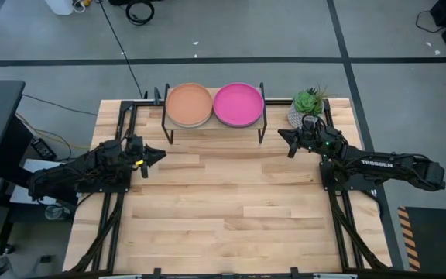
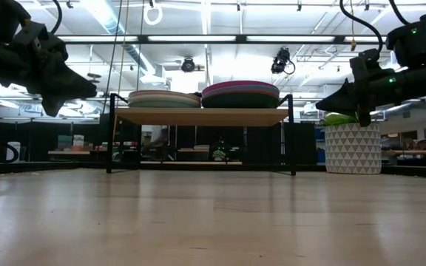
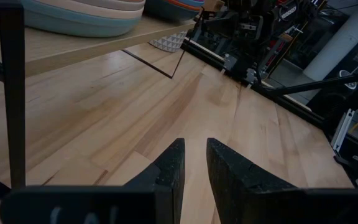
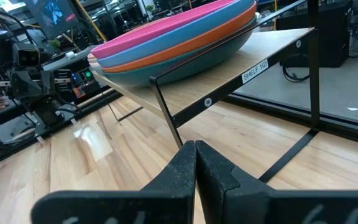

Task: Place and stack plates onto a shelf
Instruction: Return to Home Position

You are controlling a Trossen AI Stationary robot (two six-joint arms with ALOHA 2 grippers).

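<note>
The plates sit in two stacks on the shelf at the table's far edge. The left stack has a tan plate on top; the right stack has a magenta one on top, with blue, orange and teal plates under it. Light blue shows low in the left stack. My left gripper hovers above the table, left of the shelf and nearer than it, slightly open and holding nothing. My right gripper hovers right of the shelf, shut and holding nothing.
A potted green plant in a white patterned pot stands on the table's far right corner, just behind my right gripper. The wooden tabletop stretches bare between both arms and toward the near edge. Black frame rails run along both table sides.
</note>
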